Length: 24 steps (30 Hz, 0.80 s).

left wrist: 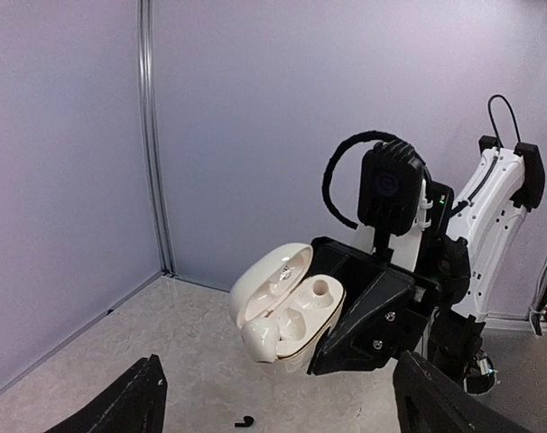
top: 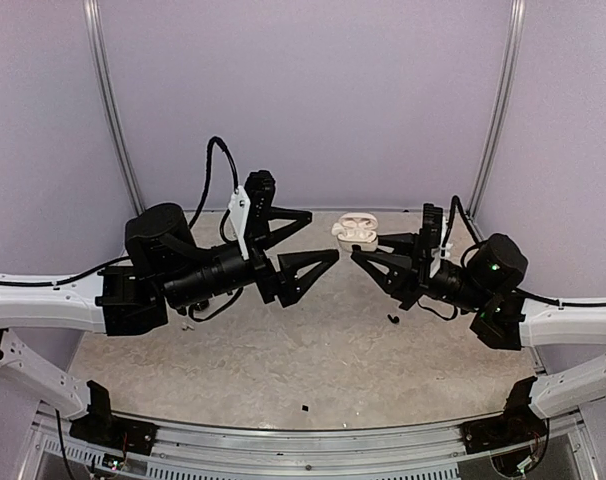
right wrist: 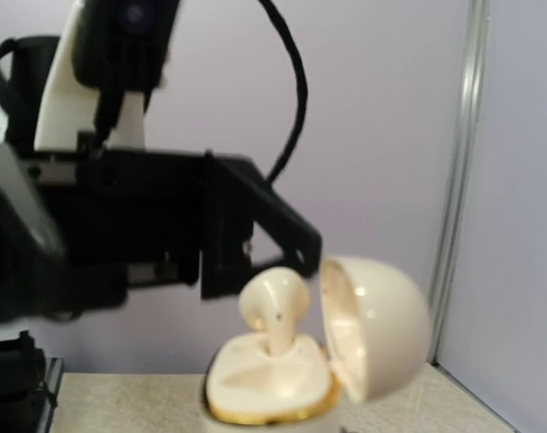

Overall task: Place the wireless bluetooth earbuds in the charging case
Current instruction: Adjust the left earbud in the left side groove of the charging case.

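Right wrist shows open white charging case (right wrist: pixel 386 317), one earbud (right wrist: pixel 274 304) upright inside.

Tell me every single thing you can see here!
charging case: one, white, lid open, held up by the right tool
white earbud: one, white, standing in the case
black earbud: one, black, on the table under the right arm
small bit: one, black, on the table near the front, too tiny to name
table: one, speckled beige
left tool: one, black, open, empty
right tool: one, black, shut on the case
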Available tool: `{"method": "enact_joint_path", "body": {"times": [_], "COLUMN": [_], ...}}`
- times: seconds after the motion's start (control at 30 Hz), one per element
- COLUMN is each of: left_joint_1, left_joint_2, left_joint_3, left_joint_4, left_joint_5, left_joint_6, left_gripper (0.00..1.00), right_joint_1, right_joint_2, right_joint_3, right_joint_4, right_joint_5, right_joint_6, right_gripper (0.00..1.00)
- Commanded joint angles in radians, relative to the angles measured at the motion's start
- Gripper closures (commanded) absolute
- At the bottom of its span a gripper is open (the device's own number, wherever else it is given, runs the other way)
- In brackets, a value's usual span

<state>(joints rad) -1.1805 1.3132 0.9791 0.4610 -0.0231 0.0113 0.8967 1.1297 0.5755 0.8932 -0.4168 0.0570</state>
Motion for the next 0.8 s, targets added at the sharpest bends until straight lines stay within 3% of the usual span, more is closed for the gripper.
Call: {"method": "enact_joint_path", "body": {"times": [0.0, 0.07, 0.33, 0.77], "left_joint_1": [-0.001, 0.001, 0.036, 0.035], "left_joint_2": [-0.092, -0.133, -0.195, -0.169], "left_joint_3": [-0.027, -0.045, -0.026, -0.011], "left_joint_4": [-0.1, -0.143, -0.281, -0.248], "left_joint_5": [0.077, 0.081, 0.061, 0.098], "left_joint_6": [0.106, 0.154, 0.254, 0.223], "left_gripper": [0.07, 0.01, 0.01, 0.01], "right_joint_1": [-0.004, -0.007, -0.012, -0.012], "right_joint_2": [-0.032, -0.041, -0.036, -0.001], "right_joint_3": [0.005, 0.01, 0.056, 0.083], "right_joint_4": [-0.027, -0.049, -0.121, -0.112], "right_joint_5": [-0.054, -0.091, -0.291, -0.385], "right_joint_6": [-0.008, -0.012, 0.008, 0.06], "right_gripper": [1.0, 1.0, 1.0, 1.0]}}
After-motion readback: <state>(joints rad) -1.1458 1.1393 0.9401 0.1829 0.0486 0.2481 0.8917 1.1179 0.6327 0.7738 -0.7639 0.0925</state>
